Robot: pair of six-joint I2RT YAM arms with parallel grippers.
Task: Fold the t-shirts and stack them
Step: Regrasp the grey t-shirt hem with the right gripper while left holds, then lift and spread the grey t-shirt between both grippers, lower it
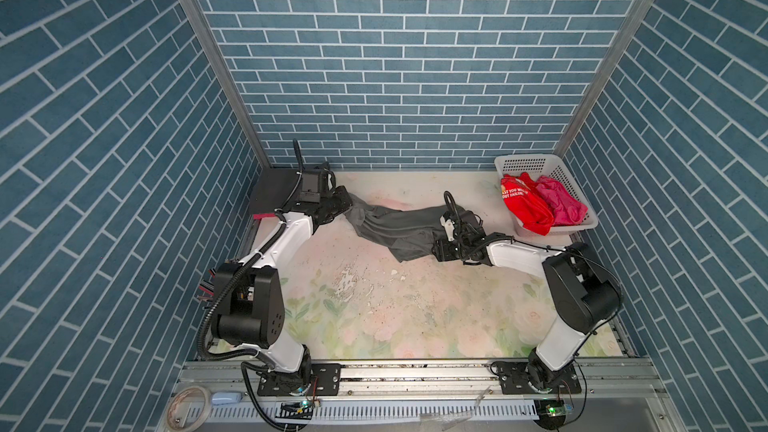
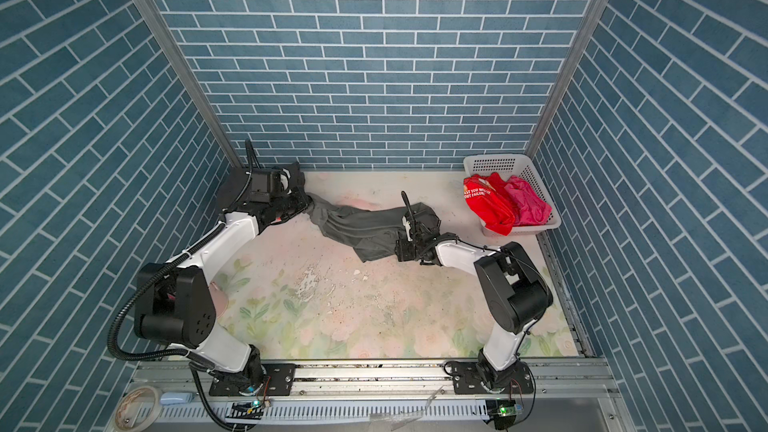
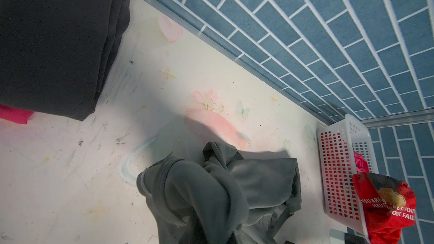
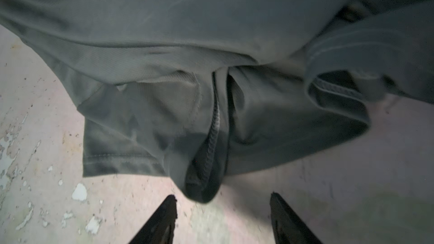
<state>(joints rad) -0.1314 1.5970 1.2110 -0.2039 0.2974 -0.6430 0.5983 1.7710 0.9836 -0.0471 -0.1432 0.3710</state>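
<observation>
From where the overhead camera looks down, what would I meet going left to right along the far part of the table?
Folded charcoal cloth → left gripper → grey t-shirt → right gripper → red t-shirt → pink t-shirt, the last two in the white basket.

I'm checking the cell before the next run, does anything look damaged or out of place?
The floral table covering is flaked and peeling near the middle, with white chips scattered around. The red t-shirt hangs out over the rim of the basket. The grey t-shirt lies bunched and twisted, not flat.
</observation>
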